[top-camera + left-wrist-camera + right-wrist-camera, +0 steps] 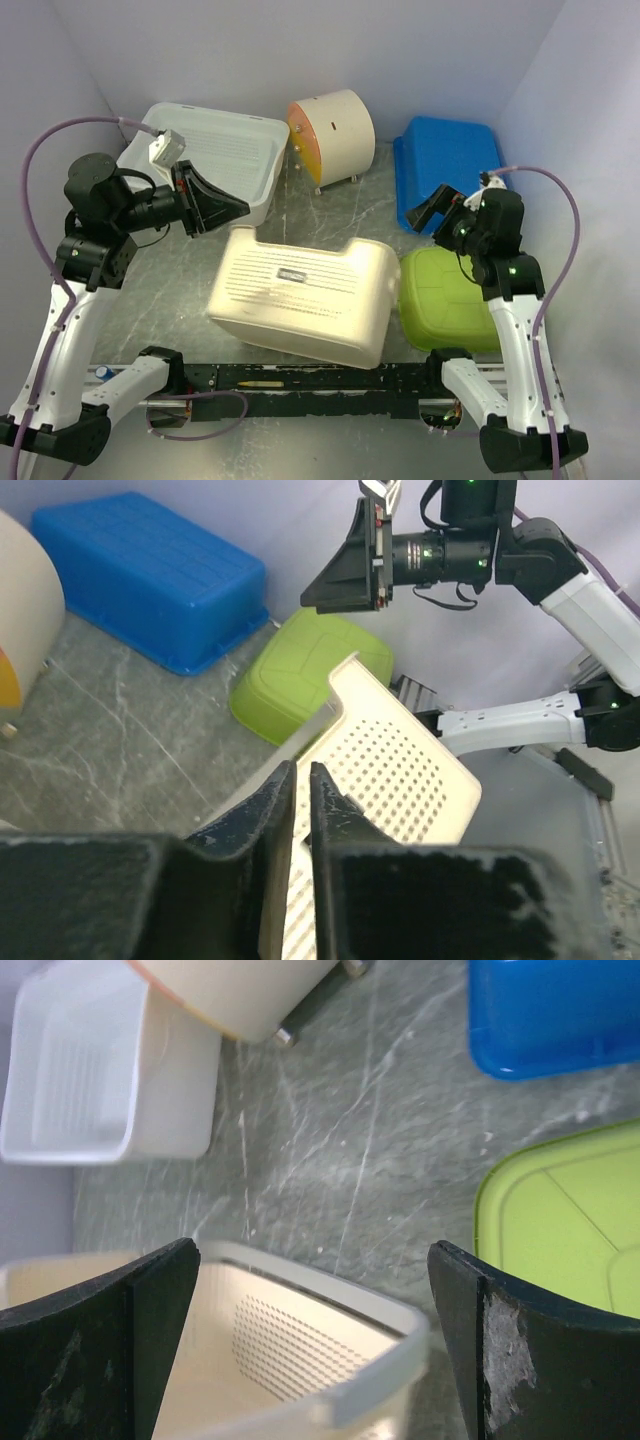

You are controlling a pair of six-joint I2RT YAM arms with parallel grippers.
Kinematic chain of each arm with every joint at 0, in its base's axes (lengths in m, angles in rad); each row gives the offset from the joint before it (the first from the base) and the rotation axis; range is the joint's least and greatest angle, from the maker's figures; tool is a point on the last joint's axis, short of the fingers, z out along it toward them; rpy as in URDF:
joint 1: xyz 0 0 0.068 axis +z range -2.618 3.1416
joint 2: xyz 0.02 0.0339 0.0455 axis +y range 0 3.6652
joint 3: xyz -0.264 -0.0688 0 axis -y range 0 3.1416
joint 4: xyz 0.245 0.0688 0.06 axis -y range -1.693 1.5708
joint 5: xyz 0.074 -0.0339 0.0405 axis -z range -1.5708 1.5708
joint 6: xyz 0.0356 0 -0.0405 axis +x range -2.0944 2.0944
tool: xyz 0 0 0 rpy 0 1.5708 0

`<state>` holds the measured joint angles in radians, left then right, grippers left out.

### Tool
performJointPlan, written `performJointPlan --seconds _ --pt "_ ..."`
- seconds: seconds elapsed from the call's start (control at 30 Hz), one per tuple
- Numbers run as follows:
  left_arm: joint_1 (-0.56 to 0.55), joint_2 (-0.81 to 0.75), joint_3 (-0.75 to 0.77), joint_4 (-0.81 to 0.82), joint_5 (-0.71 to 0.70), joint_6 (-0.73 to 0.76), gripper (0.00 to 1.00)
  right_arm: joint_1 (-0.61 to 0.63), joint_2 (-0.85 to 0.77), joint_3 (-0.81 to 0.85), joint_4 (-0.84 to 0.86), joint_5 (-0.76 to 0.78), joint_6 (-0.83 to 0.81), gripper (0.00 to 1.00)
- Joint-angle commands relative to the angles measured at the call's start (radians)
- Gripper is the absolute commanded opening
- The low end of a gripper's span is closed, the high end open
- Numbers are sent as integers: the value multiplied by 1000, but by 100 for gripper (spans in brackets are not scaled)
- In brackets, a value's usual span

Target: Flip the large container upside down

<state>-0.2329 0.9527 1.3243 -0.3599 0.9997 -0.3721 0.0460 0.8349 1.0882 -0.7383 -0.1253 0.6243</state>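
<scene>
**A:** Where is the thing sitting, and how much room is there around it?

**B:** I've got the large container (300, 295) in the middle of the desk (170, 290), ahead of both arm bases. Its right end is close to the green tub (450, 300), and I see a narrow gap there. The black rail (300, 378) runs close along its near long edge. Left of the container the desk is bare. Behind it a bare strip runs in front of the cream drum (330, 135). The white tray (215, 150) is behind it to the left and the blue tub (445, 165) behind it to the right.

**A:** And the jaws?

**B:** My left gripper (302, 770) is at the container's far-left corner. Its jaws are drawn in to a thin slit, and the cream rim passes beyond the fingertips, so I read it as holding nothing. My right gripper (312, 1260) hangs above the container's far-right end. Its jaws are spread wide, holding nothing and touching nothing.

**A:** Which way does it point?

**B:** It's tipped, not flat. The long axis runs left to right across the desk, with the right end a little nearer me. The perforated base faces up and back toward the arms. From the right wrist I look over the rim into the perforated inside, so the mouth faces the far side. It is slightly blurred in the top view.
</scene>
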Motion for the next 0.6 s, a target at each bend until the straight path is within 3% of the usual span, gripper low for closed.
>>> performJointPlan --seconds 0.0,0.1,0.23,0.57 --pt "-5 6 -33 -74 -19 11 29 3 71 66 11 -316 -177 100" --pt "-5 4 -60 -106 -40 44 51 3 101 58 17 -505 -218 100" --pt "-6 -2 -106 -140 -68 50 69 2 85 16 58 -647 -235 100" --pt "-23 15 -149 -183 -122 54 83 31 74 -24 164 -828 -201 100"
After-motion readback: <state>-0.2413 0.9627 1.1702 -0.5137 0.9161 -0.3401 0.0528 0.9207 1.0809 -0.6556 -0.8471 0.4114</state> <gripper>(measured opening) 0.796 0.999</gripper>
